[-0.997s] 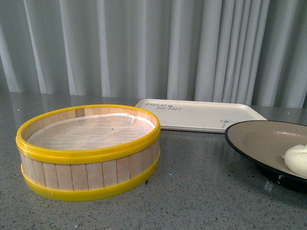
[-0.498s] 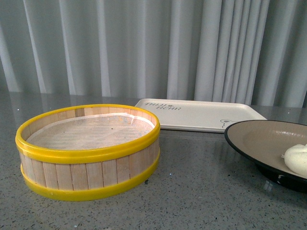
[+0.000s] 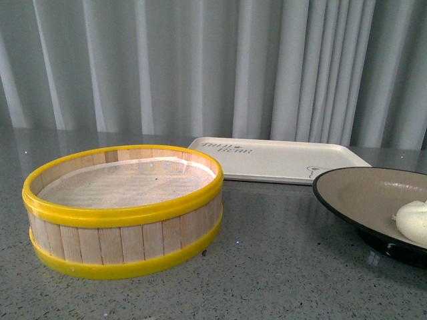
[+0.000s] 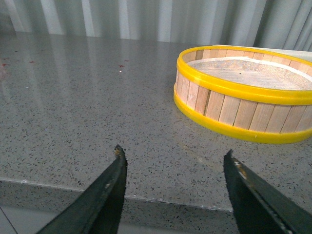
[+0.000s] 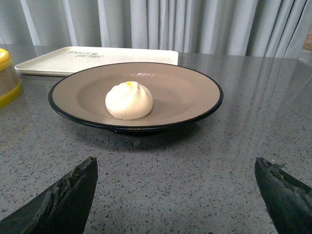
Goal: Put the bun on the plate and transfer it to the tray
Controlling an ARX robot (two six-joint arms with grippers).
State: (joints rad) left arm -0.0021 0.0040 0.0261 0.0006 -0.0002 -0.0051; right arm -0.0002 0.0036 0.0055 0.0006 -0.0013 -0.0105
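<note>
The pale bun (image 5: 129, 100) lies inside the black-rimmed, beige plate (image 5: 185, 92), a little off its middle. In the front view the plate (image 3: 353, 193) is at the right edge with the bun (image 3: 413, 222) partly cut off. The cream tray (image 3: 280, 159) with dark lettering lies flat behind the plate, and the right wrist view shows that tray (image 5: 58, 61) too. My right gripper (image 5: 178, 168) is open, low over the counter just short of the plate, empty. Near the counter's front edge, away from the plate, my left gripper (image 4: 173, 153) is open and empty.
A yellow-rimmed wooden steamer basket (image 3: 123, 210) stands on the grey speckled counter at the left, with a white liner inside; the left wrist view shows this basket (image 4: 243, 92) ahead of the fingers. Grey curtains hang behind. The counter's front edge (image 4: 146, 197) runs under the left gripper.
</note>
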